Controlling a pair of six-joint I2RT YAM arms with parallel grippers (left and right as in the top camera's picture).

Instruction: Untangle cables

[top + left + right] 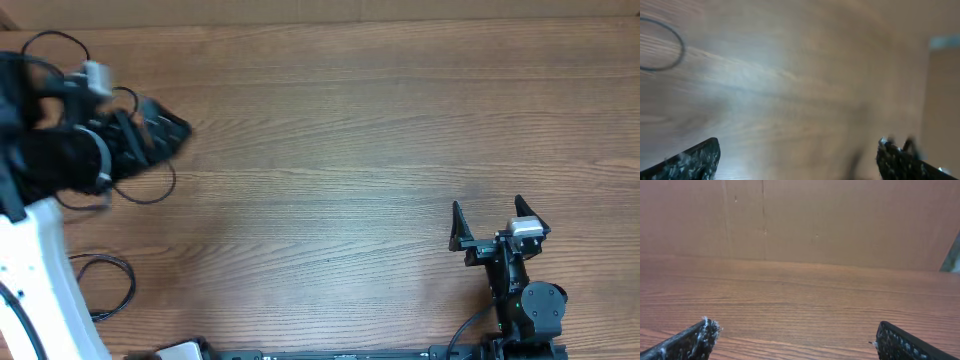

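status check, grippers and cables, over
left gripper open, empty, beside the cables. right gripper open, empty, far off. cables loose, ungripped; nothing blocking.

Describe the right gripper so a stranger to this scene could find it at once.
Start from the wooden table and go to its near edge on the robot's right. There the right gripper points toward the far edge, its black fingers spread in an empty V. Unlike the left gripper, it has no thin black cables beside it.
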